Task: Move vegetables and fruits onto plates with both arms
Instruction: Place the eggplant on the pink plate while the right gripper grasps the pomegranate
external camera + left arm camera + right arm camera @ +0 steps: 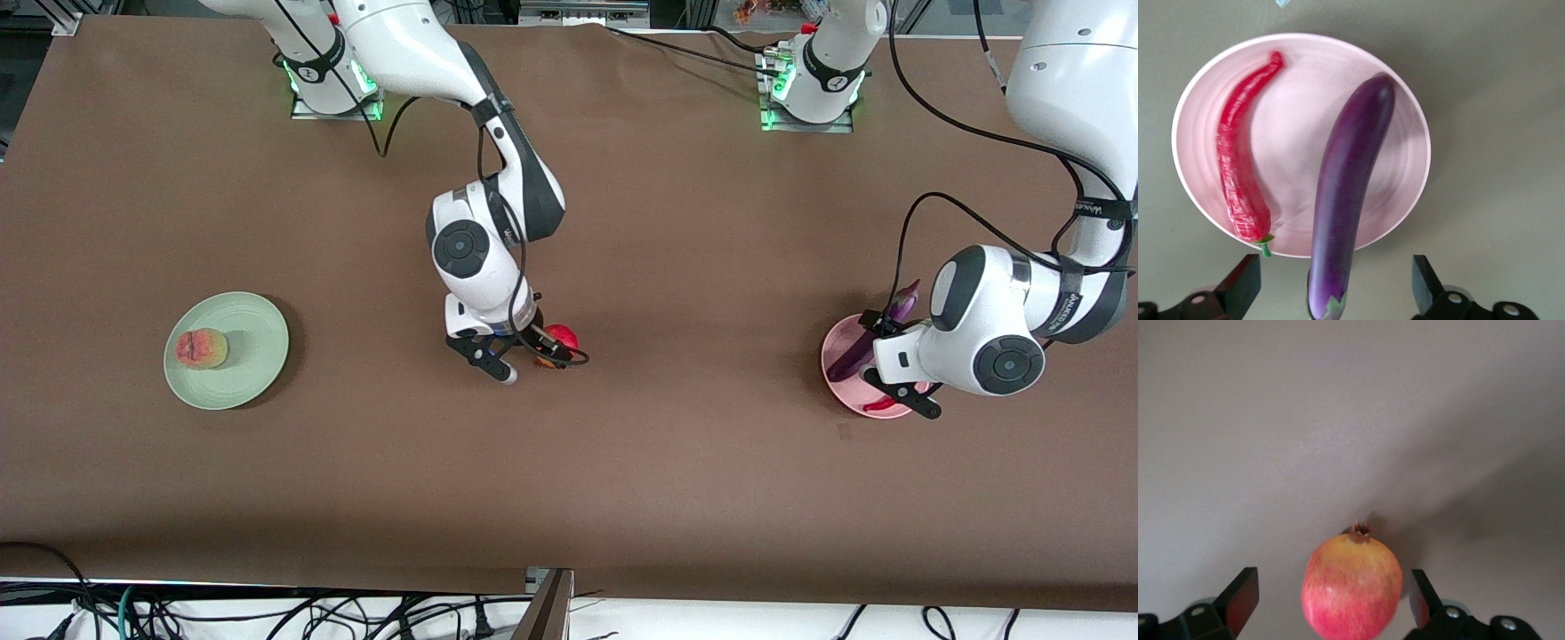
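Pink plate [840,342] holds eggplant [1348,190], chili [1241,160] — left gripper [902,391] above, fingers spread. Right gripper [524,360] spread around red fruit [1353,587] on table [693,267]. Peach [202,348] on green plate [258,333].

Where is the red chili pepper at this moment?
The red chili pepper lies on the pink plate beside the eggplant, toward the left arm's end of the table. The left gripper is above the plate, jaws open.

Front high, facing robots; wrists look down close (shared plate [836,356]).
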Action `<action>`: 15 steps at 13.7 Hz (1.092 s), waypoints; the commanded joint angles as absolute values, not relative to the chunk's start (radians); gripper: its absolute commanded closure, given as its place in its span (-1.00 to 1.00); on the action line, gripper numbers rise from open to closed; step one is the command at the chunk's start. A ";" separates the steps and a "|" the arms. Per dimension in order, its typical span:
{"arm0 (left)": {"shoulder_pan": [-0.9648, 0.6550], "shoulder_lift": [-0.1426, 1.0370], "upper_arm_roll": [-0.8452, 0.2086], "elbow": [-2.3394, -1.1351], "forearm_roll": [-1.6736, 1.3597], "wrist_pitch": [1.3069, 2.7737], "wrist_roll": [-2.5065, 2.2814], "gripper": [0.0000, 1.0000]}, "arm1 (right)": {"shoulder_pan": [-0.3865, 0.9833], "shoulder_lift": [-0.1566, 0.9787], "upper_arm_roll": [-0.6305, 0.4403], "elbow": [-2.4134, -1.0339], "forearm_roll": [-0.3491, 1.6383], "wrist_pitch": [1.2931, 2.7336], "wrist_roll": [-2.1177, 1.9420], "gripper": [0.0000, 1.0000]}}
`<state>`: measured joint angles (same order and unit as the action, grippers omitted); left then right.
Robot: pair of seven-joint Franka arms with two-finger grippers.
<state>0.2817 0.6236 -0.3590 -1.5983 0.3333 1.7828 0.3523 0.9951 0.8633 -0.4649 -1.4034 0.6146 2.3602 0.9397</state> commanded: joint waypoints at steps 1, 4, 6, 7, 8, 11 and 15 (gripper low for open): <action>0.290 0.531 -0.402 -1.591 0.298 1.776 0.376 -1.00 | 0.994 0.874 -0.453 -1.404 0.623 2.396 0.960 -1.00; 0.290 0.410 -0.402 -1.531 0.243 1.761 0.371 -1.00 | 1.002 0.893 -0.451 -1.404 0.623 2.396 0.951 -1.00; 0.288 0.382 -0.403 -1.423 0.233 1.682 0.362 -1.00 | 1.011 0.906 -0.449 -1.405 0.623 2.396 0.950 -1.00; 0.290 0.382 -0.402 -1.355 0.233 1.611 0.357 -1.00 | 1.023 0.911 -0.449 -1.407 0.620 2.396 0.950 -1.00; 0.290 0.382 -0.402 -1.271 0.232 1.550 0.354 -1.00 | 1.025 0.920 -0.449 -1.408 0.621 2.396 0.950 -1.00; 0.270 0.365 -0.378 -1.218 0.166 1.448 0.126 -1.00 | 1.025 0.927 -0.449 -1.407 0.623 2.399 0.945 -0.73; 0.048 0.148 -0.111 -1.482 0.097 1.622 -0.089 -1.00 | 1.022 0.910 -0.462 -1.405 0.618 2.379 0.928 0.72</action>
<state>0.1731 0.3174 -0.2659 -1.2660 0.1359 1.4998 -0.0417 1.0175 0.9251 -0.4462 -1.4034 0.6143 2.3875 0.9419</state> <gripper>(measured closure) 0.000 0.198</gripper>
